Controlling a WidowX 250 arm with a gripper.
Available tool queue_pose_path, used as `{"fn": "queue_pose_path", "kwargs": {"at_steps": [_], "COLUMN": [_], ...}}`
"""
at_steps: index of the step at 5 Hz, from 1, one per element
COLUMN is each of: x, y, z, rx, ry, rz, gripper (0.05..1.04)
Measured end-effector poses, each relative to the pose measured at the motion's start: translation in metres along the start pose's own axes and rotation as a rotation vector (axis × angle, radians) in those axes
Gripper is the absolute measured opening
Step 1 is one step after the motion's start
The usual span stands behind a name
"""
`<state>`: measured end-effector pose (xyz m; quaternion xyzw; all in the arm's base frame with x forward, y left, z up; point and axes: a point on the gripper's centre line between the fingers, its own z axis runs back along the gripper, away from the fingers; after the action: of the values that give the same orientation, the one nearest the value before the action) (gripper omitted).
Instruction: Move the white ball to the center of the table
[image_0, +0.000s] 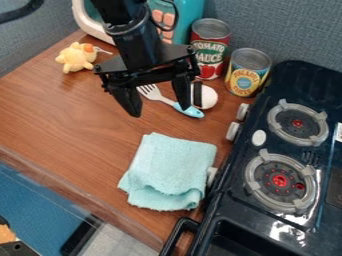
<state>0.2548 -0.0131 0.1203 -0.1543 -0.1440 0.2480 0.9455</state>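
End effector (159, 108) apart, white ball (208, 97) just to its picture-right.
It hangs beyond the folded cloth (170, 167); the ball rests past the cloth's far edge, partly hidden by one finger. Wooden counter (67, 120) surrounds the cloth, stove (256, 119) to its right, wall (300, 25) far behind.

The red-labeled can (209, 50) read "TOMATO SAUCE." Beside it, the yellow-labeled can (247, 75) carried the words "PINEAPPLE SLICES."
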Motion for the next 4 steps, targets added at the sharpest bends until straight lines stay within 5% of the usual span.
{"fn": "queue_pose_path", "kwargs": {"at_steps": [1,2,4], "x": [-0.001,0.028,0.087], "y": [0.001,0.009,0.004], "z": [-0.004,-0.012,-0.034], "rx": [0.007,0.037,0.09], "ry": [0.015,-0.013,-0.14], "rz": [0.003,0.038,0.075], "gripper": [1.001,1.001,1.001]}}
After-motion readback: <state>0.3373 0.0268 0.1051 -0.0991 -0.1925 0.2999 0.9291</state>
